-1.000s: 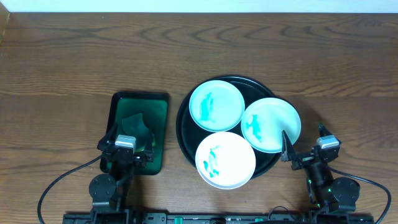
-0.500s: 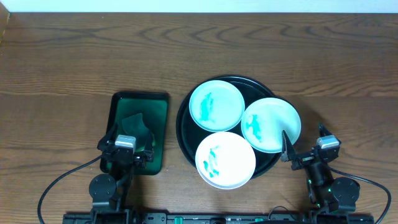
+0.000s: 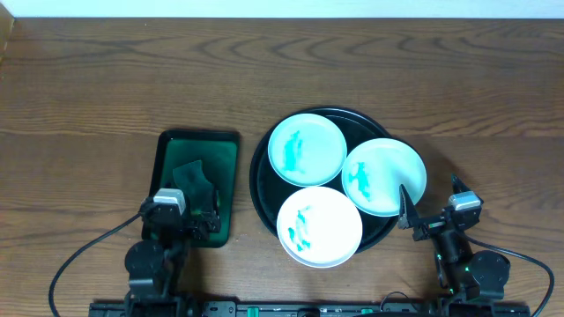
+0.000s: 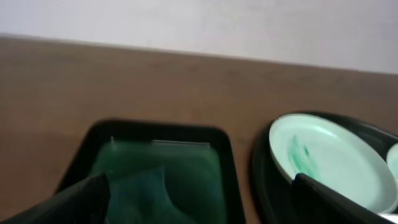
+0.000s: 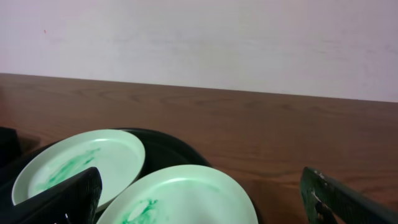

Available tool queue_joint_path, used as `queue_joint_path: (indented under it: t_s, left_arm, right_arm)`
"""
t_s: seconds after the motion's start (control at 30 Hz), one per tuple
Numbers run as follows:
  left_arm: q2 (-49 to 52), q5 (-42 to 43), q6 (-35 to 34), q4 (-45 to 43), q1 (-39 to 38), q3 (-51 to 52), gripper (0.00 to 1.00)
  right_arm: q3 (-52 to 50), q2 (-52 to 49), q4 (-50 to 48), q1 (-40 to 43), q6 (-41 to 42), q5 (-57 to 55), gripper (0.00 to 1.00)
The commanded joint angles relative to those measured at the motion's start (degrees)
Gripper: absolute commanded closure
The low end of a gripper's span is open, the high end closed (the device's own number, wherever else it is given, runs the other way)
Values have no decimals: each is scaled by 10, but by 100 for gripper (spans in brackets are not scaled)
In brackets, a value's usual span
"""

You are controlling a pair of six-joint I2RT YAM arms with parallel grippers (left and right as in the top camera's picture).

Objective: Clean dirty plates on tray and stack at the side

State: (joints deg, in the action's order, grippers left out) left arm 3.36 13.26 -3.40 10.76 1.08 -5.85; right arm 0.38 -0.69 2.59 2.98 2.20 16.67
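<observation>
Three white plates with teal smears lie on the round black tray (image 3: 261, 173): one at the back left (image 3: 306, 150), one at the right (image 3: 384, 176) overhanging the rim, one at the front (image 3: 319, 225). My left gripper (image 3: 182, 204) hovers open over the near end of a dark green tray, nothing between its fingers. In the left wrist view the left gripper (image 4: 199, 208) frames that tray, with a plate (image 4: 329, 165) to the right. My right gripper (image 3: 428, 185) is open beside the right plate's near edge; in its wrist view the right gripper (image 5: 202, 202) has that plate (image 5: 186, 196) between its fingers.
A dark green rectangular tray (image 3: 198, 141) left of the black tray holds a crumpled dark cloth (image 3: 194, 179). Bare wooden table (image 3: 106, 79) stretches behind and to both sides. Cables trail from both arm bases at the front edge.
My left gripper has shifted slightly left and back toward the front edge. The right gripper and the plates have not moved.
</observation>
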Motion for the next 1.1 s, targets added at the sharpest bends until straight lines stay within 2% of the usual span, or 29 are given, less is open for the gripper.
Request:
queue_joint_path:
  t_s: [0.0,0.33,0.43,0.73,0.87,1.07]
  left_arm:
    - [47,7,-21,36,2,-66,7]
    - [294,36,-16,198,2,-293,7]
    - [372,43,-16,277,1,-376,7]
    - [596,43,-27,588,1,-619,7]
    - [654,43,-85,680,1,-656,7]
    - [683,43,-109,700,1,-656,7]
  right_arm:
    - [-1,2,3,3,5,-3,1]
    - [-1,2,3,3,5,-3,1]
    - [-1,2,3,3,5,-3,1]
    - [-1,2,3,3,5,-4,1]
    - [-1,2,3,3,5,-3,1]
    - [-1,2,3,3,5,-3,1]
